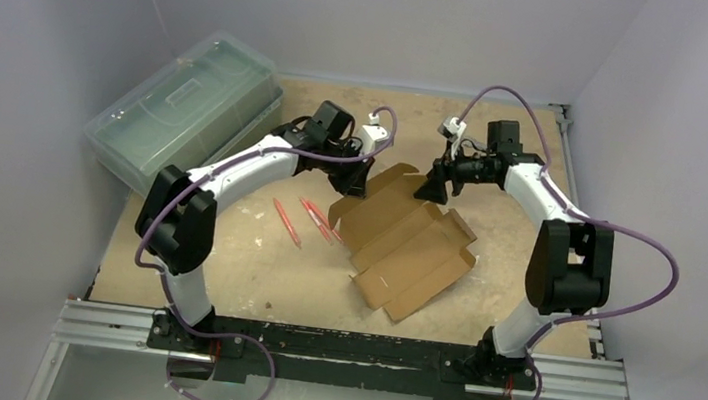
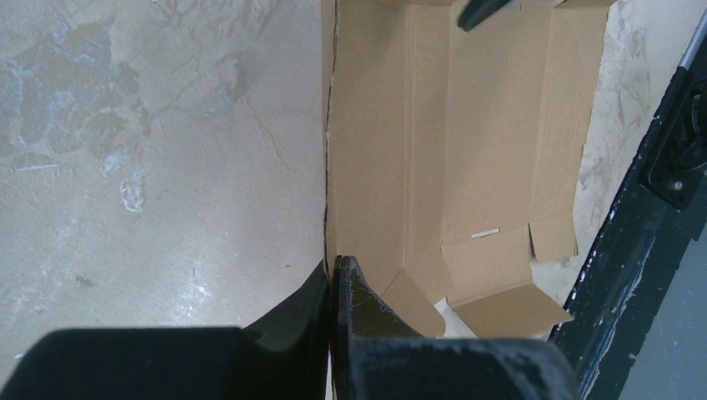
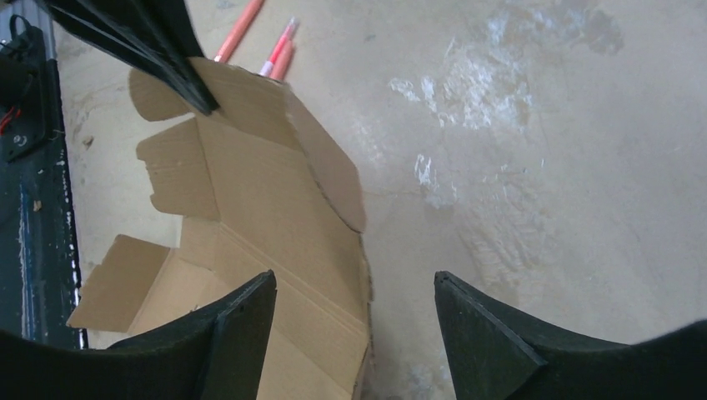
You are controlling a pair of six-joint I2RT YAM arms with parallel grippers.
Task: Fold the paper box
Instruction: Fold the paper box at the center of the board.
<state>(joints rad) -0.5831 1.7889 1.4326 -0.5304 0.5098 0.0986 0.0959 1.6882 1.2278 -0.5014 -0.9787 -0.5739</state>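
Note:
The paper box (image 1: 406, 241) is a brown cardboard die-cut piece lying mostly flat at the table's middle, with its far flap lifted. My left gripper (image 1: 357, 186) is shut on the far-left edge of that flap. In the left wrist view the closed jaws (image 2: 335, 268) pinch the edge of the cardboard (image 2: 467, 150). My right gripper (image 1: 432, 187) is open at the flap's far-right end. In the right wrist view (image 3: 354, 287) the cardboard's edge (image 3: 275, 208) lies between the spread fingers, which do not touch it.
A translucent green plastic case (image 1: 184, 110) lies at the back left. Three orange-red pens (image 1: 303, 216) lie on the table just left of the cardboard; they also show in the right wrist view (image 3: 279, 50). A metal rail (image 1: 343, 352) runs along the near edge.

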